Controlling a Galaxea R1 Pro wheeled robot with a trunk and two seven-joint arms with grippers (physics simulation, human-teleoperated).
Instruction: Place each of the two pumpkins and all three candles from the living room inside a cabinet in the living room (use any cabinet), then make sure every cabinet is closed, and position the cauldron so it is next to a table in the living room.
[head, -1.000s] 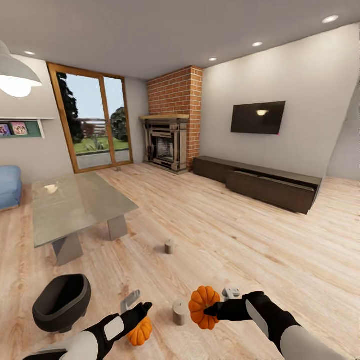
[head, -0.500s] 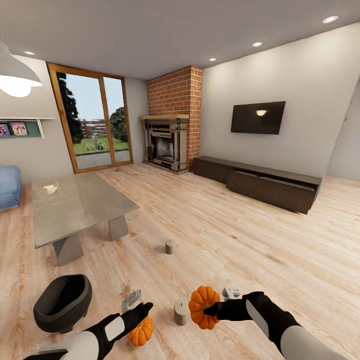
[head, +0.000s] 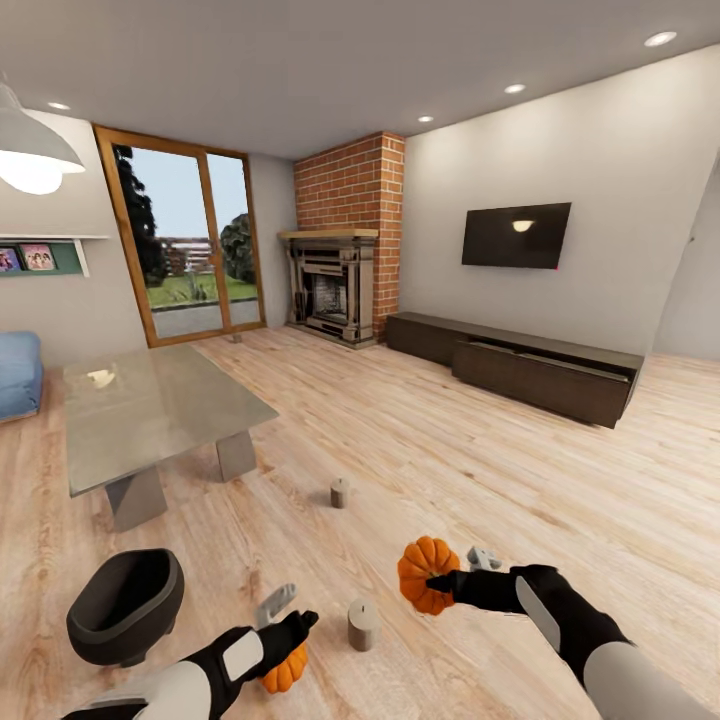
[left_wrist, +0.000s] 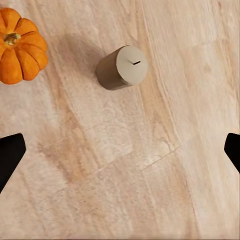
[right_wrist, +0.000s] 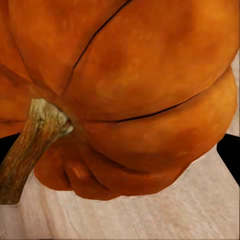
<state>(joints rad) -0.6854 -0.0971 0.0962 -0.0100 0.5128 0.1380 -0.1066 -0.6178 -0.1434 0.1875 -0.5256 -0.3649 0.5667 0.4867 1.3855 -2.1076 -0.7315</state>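
Note:
My right gripper (head: 447, 578) is shut on an orange pumpkin (head: 426, 588), held just above the floor; its ribbed body and stem (right_wrist: 30, 145) loom close in the right wrist view. A second pumpkin (head: 287, 672) (left_wrist: 20, 45) lies on the floor, partly hidden under my open left gripper (head: 290, 612) (left_wrist: 120, 152). One grey-tan candle (head: 362, 624) (left_wrist: 122, 67) stands between my two hands. Farther ahead stands another candle (head: 340, 492). The black cauldron (head: 125, 605) sits on the floor at lower left. The dark brown cabinet (head: 520, 365) runs along the right wall under the TV.
The glass-topped coffee table (head: 150, 410) stands at left, beyond the cauldron. A blue sofa (head: 18, 372) is at the far left edge. The brick fireplace (head: 335, 285) fills the far corner. Open plank floor stretches between me and the cabinet.
My right gripper has carried its pumpkin up and a little to the right, away from the near candle. The left gripper has shifted slightly right over the other pumpkin.

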